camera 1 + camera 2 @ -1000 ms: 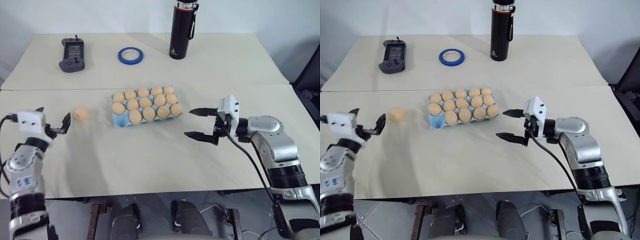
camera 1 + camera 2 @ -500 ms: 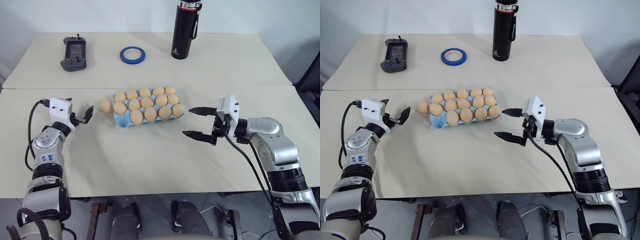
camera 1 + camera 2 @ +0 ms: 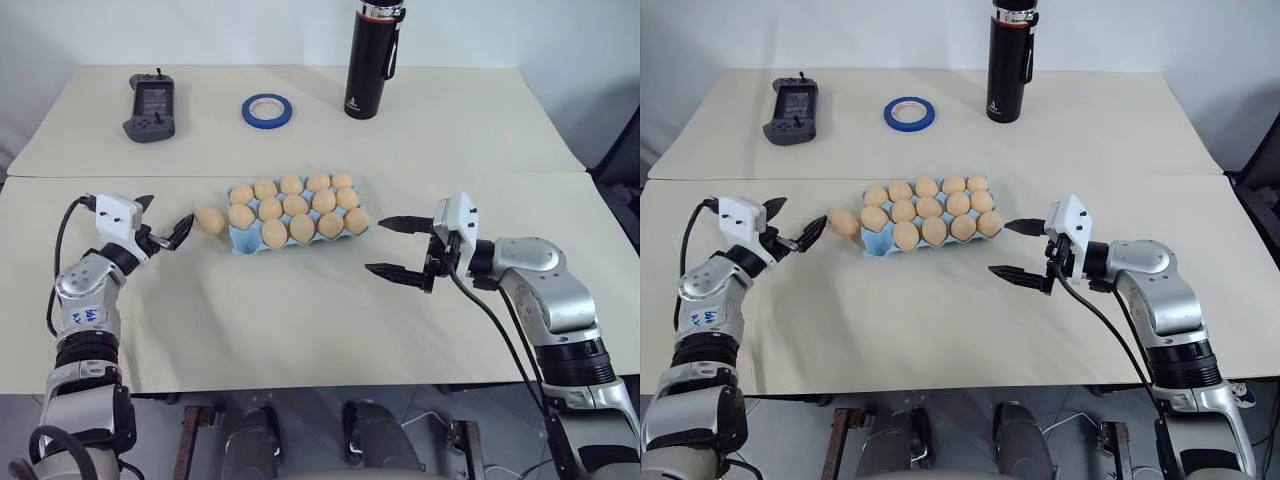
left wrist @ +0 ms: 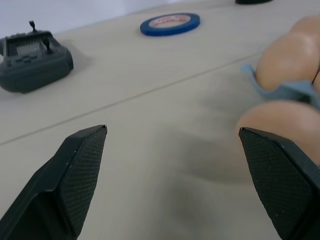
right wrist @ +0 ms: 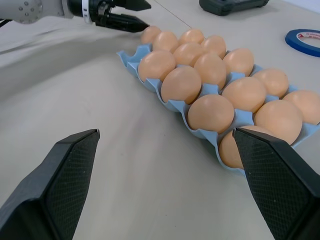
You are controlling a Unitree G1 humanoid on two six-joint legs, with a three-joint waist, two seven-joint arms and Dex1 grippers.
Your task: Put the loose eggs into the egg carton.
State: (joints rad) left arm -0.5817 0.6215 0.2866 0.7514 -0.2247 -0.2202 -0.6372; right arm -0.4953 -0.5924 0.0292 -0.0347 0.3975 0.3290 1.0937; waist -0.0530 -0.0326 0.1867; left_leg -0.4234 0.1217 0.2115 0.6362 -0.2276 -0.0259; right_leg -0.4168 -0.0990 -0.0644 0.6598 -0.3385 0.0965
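Note:
The light blue egg carton (image 3: pixel 236 243) sits mid-table with several tan eggs in its cups. One loose egg (image 3: pixel 209 220) lies on the table right beside the carton's left end; I cannot tell if they touch. My left gripper (image 3: pixel 168 214) is open just left of this egg, one fingertip very near it and nothing between its fingers. In the left wrist view the loose egg (image 4: pixel 280 122) sits just beyond one finger, off to the side of the gap. My right gripper (image 3: pixel 376 245) hangs open and empty, right of the carton (image 5: pixel 131 57).
At the back of the table stand a black bottle (image 3: pixel 368 60), a blue tape ring (image 3: pixel 266 110) and a grey handheld controller (image 3: pixel 150 108). A seam between two tabletops runs across just behind the carton. The table's front edge lies near my arms.
The loose egg has moved right across the table to the carton's left end. My left gripper has followed it to the right, still open. The right gripper has stayed put.

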